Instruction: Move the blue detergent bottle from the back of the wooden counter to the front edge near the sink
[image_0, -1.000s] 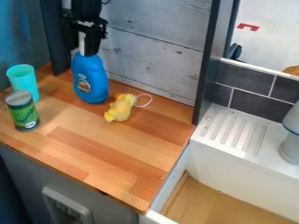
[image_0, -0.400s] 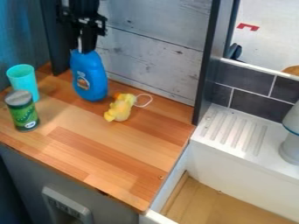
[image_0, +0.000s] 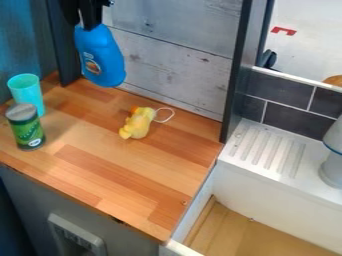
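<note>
Green can (image_0: 28, 131) at the left side of the frame, yellow plush toy (image_0: 138, 124) left of centre and turquoise cup (image_0: 28, 94) behind the can: positions unchanged from the earlier frames. Blue bottle (image_0: 100, 59), upper left: raised off the wooden counter (image_0: 127, 172) since the earlier frames and now tilted, top toward the left, base toward the right. Bottle body: smooth, rounded, with an orange-and-white label. Gripper (image_0: 89, 25), at the upper-left top edge: fingers closed around the bottle's upper end.
</note>
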